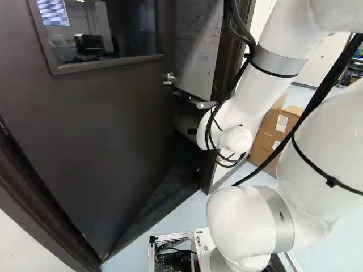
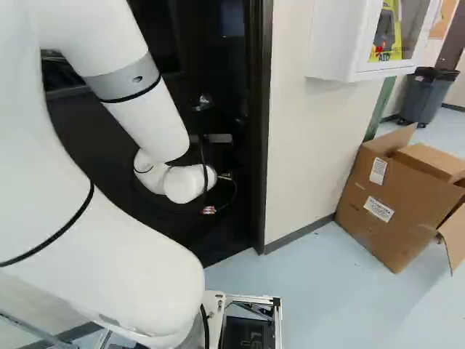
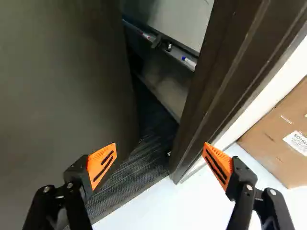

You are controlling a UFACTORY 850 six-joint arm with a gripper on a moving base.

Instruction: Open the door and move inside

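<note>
One door [image 1: 108,124] is seen ajar at the left of the left base view; the jaws are spread apart, pointed toward the gap [image 3: 156,124] between door and frame [image 3: 220,81].

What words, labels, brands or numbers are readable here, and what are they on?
"AED": yellow sign in the white wall cabinet.
Cardboard box: its labels are too small or blurred to read surely.
Whiteboard past the door: scribbles, too faint to read.
Black part low in the right base view: pale letters, unclear.
</note>
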